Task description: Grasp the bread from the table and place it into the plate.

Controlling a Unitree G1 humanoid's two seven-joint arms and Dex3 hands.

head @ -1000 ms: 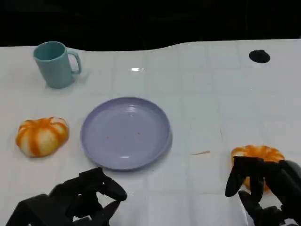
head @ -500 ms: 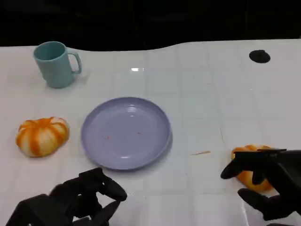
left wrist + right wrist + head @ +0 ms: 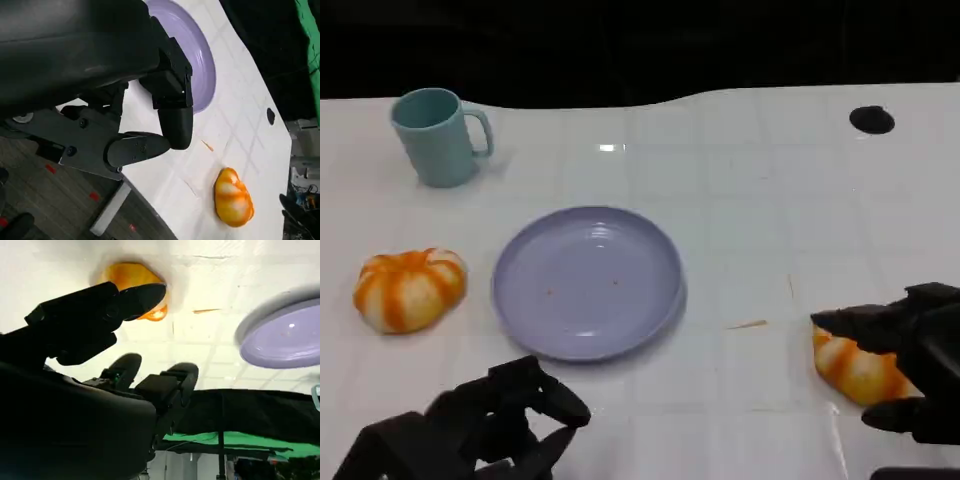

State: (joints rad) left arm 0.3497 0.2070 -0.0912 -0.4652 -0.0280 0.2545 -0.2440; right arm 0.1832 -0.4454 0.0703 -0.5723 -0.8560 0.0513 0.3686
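Lavender plate (image 3: 588, 282) is lying bare on the bench (image 3: 760, 210); right robot hand (image 3: 910, 365) is opening by bread (image 3: 855, 368); left robot hand (image 3: 485, 425) is still, holding nothing.

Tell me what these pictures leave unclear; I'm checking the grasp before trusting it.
- Head view: right hand covers the far side of the bread, so contact under it is hidden; the picture's edge cuts off the hand.
- Right wrist view: fingers hide most of the bread; the plate is cut off.
- Head view: specks on the plate are too small to identify.
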